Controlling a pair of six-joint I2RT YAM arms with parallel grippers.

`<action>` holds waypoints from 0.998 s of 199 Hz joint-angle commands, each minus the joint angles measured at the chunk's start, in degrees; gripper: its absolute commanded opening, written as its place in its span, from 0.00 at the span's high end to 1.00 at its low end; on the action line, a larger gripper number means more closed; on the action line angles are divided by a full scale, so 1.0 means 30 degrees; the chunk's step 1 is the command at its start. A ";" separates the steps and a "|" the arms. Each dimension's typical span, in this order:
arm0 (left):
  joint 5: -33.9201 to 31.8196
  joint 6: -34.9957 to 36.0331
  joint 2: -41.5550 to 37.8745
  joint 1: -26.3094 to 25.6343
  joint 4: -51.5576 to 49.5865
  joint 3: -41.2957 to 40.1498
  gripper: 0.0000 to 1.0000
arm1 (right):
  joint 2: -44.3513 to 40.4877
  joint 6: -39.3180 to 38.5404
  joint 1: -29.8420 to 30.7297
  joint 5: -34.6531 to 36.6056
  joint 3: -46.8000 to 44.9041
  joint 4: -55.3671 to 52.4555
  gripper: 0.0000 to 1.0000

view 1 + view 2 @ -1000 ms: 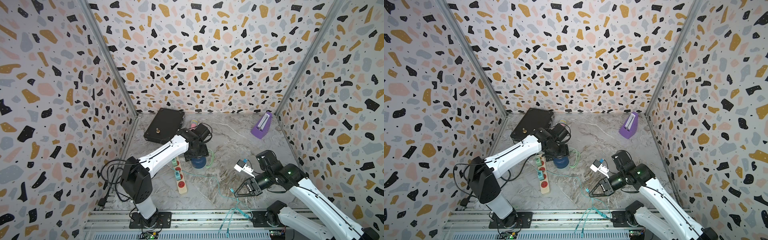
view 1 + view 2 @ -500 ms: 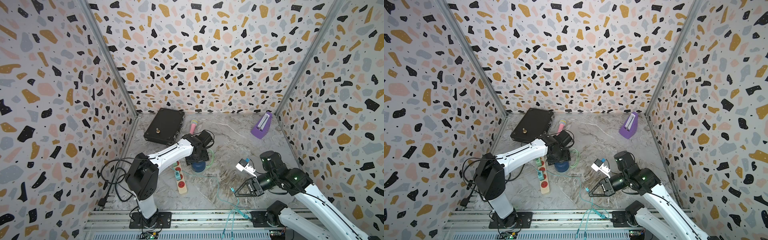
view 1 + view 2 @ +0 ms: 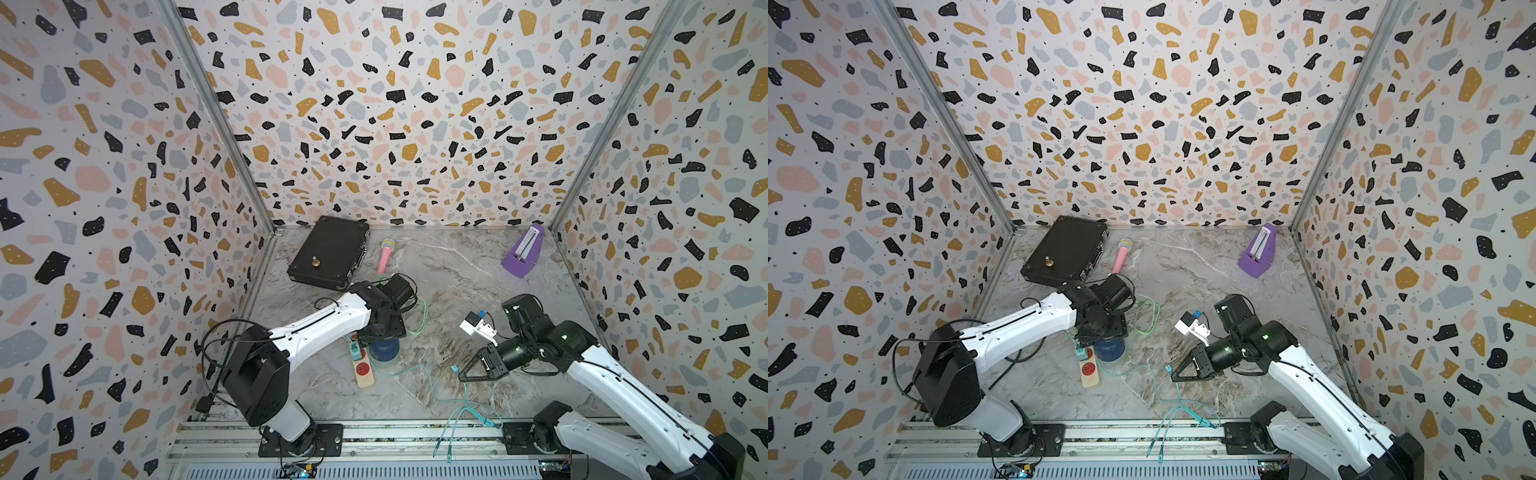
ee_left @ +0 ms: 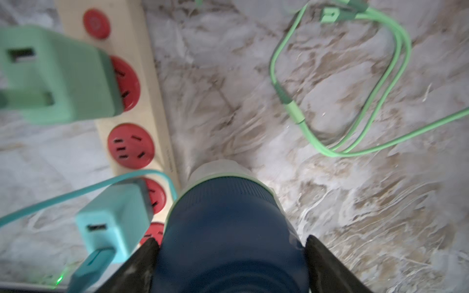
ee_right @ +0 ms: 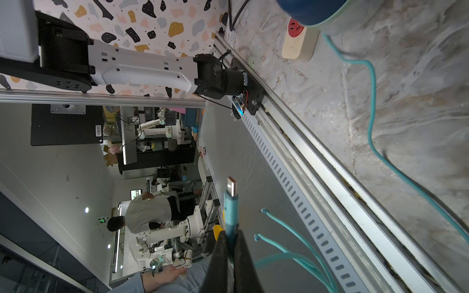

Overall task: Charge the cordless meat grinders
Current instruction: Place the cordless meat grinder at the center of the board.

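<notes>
A navy blue meat grinder on a pale see-through cup sits beside the power strip. My left gripper comes down on it from above. One black finger presses each side of the grinder's dome, so it is shut on it. My right gripper, right of the grinder, is shut on a teal cable plug. The plug's metal tip sticks out past the fingertips.
The beige power strip holds a green adapter and a teal adapter. A green cable coils behind the grinder. Teal cable trails over the front rail. At the back are a black case, a pink microphone and a purple metronome.
My left arm has brought the navy grinder toward the front along the power strip, uncovering the pink microphone. My right gripper has shifted slightly, still holding the plug.
</notes>
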 commanded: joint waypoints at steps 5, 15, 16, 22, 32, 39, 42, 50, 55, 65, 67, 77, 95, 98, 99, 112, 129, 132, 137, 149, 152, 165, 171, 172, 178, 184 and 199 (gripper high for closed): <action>-0.0830 -0.0096 -0.1276 0.0107 -0.2161 0.0063 0.40 | 0.0569 -0.0830 -0.0254 0.0010 0.0624 0.0635 1.00; -0.0733 0.0043 -0.1099 0.0211 -0.2245 0.0464 0.40 | 0.0831 -0.0957 -0.0313 -0.0014 0.0692 0.0669 1.00; -0.0716 0.0056 -0.1071 0.0212 -0.2262 0.0529 0.39 | 0.0858 -0.0974 -0.0316 -0.0035 0.0697 0.0665 1.00; -0.0699 0.0165 -0.0881 0.0212 -0.2300 0.0916 0.40 | 0.1004 -0.1063 -0.0346 -0.0090 0.0727 0.0660 1.00; -0.0671 0.0300 -0.0505 0.0213 -0.2374 0.1672 0.40 | 0.1128 -0.1203 -0.0364 -0.0138 0.0772 0.0667 1.00; -0.0669 0.0375 -0.0224 0.0220 -0.2309 0.2165 0.39 | 0.1205 -0.1281 -0.0393 -0.0074 0.0777 0.0676 1.00; -0.0644 0.0386 -0.0120 0.0213 -0.2245 0.2350 0.39 | 0.1247 -0.1317 -0.0406 -0.0044 0.0789 0.0662 1.00; -0.0531 0.0383 0.0144 0.0221 -0.1916 0.2771 0.40 | 0.1387 -0.1411 -0.0436 0.0013 0.0790 0.0651 1.00; -0.0421 0.0370 0.0320 0.0214 -0.1648 0.2937 0.40 | 0.1511 -0.1484 -0.0451 0.0002 0.0812 0.0660 1.00; -0.0249 0.0419 0.0778 0.0212 -0.1175 0.3223 0.40 | 0.1770 -0.1599 -0.0488 -0.0026 0.0818 0.0711 1.00; -0.0235 0.0435 0.0892 0.0212 -0.1146 0.3302 0.40 | 0.1824 -0.1605 -0.0516 -0.0049 0.0834 0.0717 1.00; 0.0083 0.0504 0.1506 0.0212 -0.1037 0.3586 0.40 | 0.2025 -0.1668 -0.0540 -0.0071 0.0875 0.0766 1.00; 0.0260 0.0231 0.2055 0.0129 -0.0515 0.3302 0.40 | 0.2243 -0.1666 -0.0583 -0.0079 0.0924 0.1002 1.00; 0.0315 0.0090 0.2040 0.0125 -0.0318 0.3133 0.40 | 0.2281 -0.1640 -0.0584 -0.0082 0.0928 0.1047 1.00; 0.0306 0.0036 0.2037 0.0125 -0.0244 0.3079 0.39 | 0.2301 -0.1638 -0.0584 -0.0084 0.0932 0.1058 1.00; 0.0298 -0.0267 0.2083 0.0125 0.0545 0.2467 0.40 | 0.2461 -0.1506 -0.0613 -0.0069 0.0855 0.1336 1.00; -0.0038 -0.0464 0.2398 0.0096 0.0352 0.2183 0.40 | 0.2669 -0.1395 -0.0612 -0.0174 0.0845 0.1558 1.00; -0.0213 -0.0546 0.2413 0.0073 0.0394 0.2085 0.39 | 0.2679 -0.1386 -0.0613 -0.0167 0.0848 0.1614 1.00; -0.0404 -0.0707 0.2393 0.0066 0.0562 0.1836 0.39 | 0.2740 -0.1335 -0.0612 -0.0189 0.0820 0.1734 1.00; -0.0569 -0.1190 0.2400 0.0066 0.1139 0.1396 0.38 | 0.2931 -0.1263 -0.0613 -0.0232 0.0796 0.1962 1.00; -0.0657 -0.1315 0.2413 0.0066 0.1192 0.1372 0.38 | 0.2997 -0.1256 -0.0613 -0.0240 0.0813 0.2006 1.00; -0.0982 -0.1845 0.2472 0.0023 0.1246 0.1262 0.35 | 0.3329 -0.1250 -0.0613 -0.0315 0.0826 0.2120 1.00; -0.1074 -0.2100 0.2424 0.0008 0.1413 0.1089 0.34 | 0.3468 -0.1284 -0.0611 -0.0348 0.0837 0.2209 1.00; -0.1077 -0.2143 0.2419 0.0008 0.1457 0.1061 0.33 | 0.3466 -0.1255 -0.0612 -0.0334 0.0843 0.2225 1.00; -0.1097 -0.2415 0.2324 -0.0021 0.1727 0.0835 0.32 | 0.3579 -0.1252 -0.0613 -0.0367 0.0825 0.2339 1.00; -0.0977 -0.2723 0.2230 -0.0018 0.2031 0.0612 0.30 | 0.3679 -0.1212 -0.0613 -0.0364 0.0787 0.2478 1.00; -0.0536 -0.3049 0.2064 -0.0029 0.2576 0.0262 0.23 | 0.3947 -0.1283 -0.0613 -0.0461 0.0765 0.2606 1.00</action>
